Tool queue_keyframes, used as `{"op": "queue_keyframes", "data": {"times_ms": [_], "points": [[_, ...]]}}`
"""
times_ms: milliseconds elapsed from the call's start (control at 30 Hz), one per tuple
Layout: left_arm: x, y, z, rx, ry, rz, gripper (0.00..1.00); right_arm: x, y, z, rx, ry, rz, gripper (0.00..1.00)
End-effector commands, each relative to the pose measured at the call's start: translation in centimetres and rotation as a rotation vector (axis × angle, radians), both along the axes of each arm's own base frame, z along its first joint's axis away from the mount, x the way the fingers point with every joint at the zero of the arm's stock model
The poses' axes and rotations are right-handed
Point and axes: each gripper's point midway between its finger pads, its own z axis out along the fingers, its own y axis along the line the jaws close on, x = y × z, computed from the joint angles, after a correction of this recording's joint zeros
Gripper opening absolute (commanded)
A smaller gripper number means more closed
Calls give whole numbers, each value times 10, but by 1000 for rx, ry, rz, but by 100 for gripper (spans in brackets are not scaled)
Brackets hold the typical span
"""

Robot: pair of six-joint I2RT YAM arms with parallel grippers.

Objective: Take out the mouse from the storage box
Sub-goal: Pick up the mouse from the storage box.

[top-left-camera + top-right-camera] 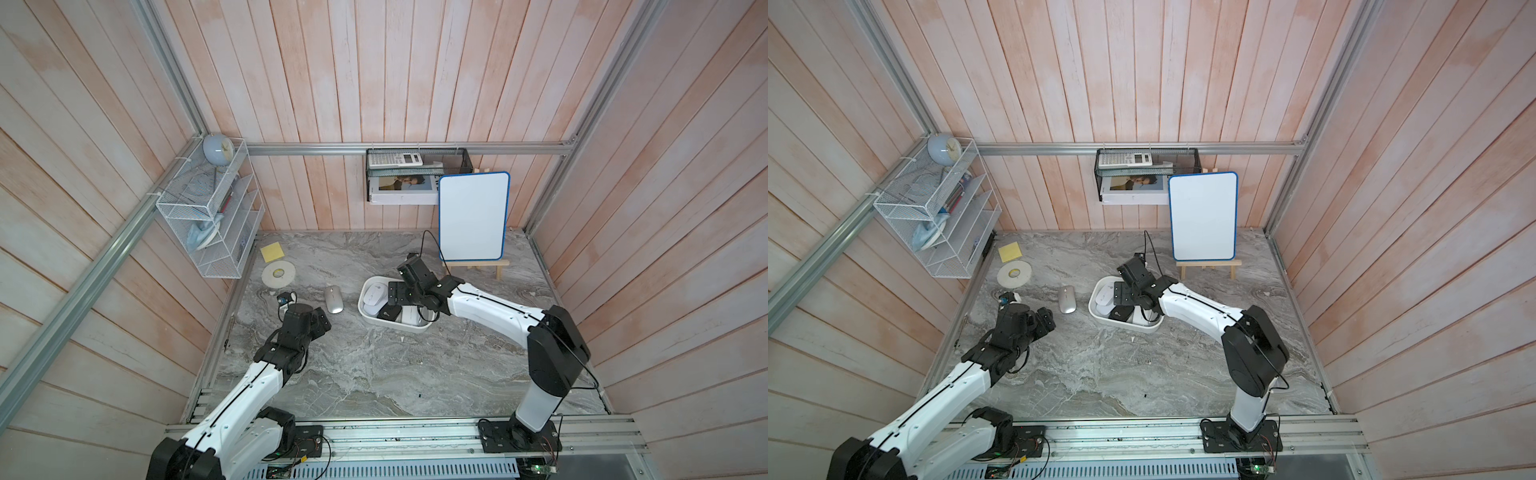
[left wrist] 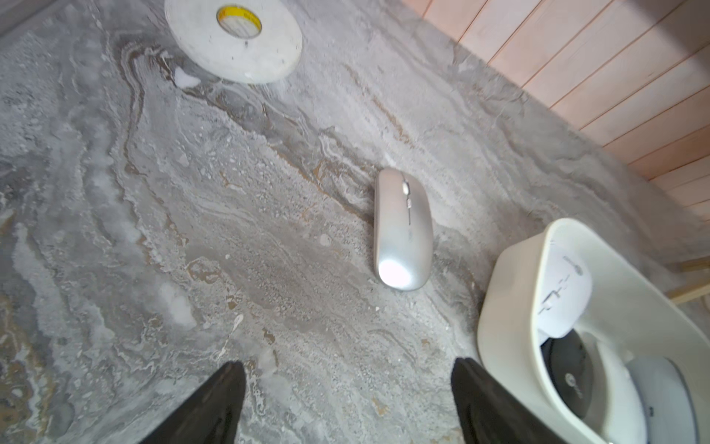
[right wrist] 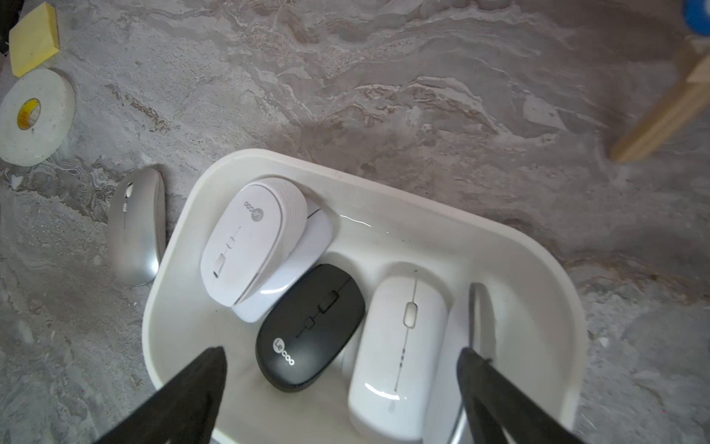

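While the right tool (image 1: 395, 296) hangs open over the box (image 1: 392, 327) in a top view, the right wrist shows the black mouse (image 3: 311, 326) inside: probably light, hard and slick, so pinch its 2 flanks. Left wrist: left tool (image 2: 345, 369) open, empty.

Pale pink plank walls (image 1: 374, 83) box in the grey marbled table (image 1: 374, 374) on three sides. A white wire rack (image 1: 178, 203) hangs left, a black mesh tray (image 1: 457, 163) on the far wall.
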Motion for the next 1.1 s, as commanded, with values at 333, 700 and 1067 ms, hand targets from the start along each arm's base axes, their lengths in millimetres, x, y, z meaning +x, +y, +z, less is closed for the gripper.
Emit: {"op": "queue_keyframes", "data": {"times_ms": [333,700,1067], "points": [[-4,7,16,-30,-73,40,92,14,45,-31,22,125,-33,96],[-7,3,21,-60,-89,28,92,21,62,-51,96,161,-82,91],[-9,1,26,-75,-99,17,92,31,77,-65,148,180,-118,80]]}}
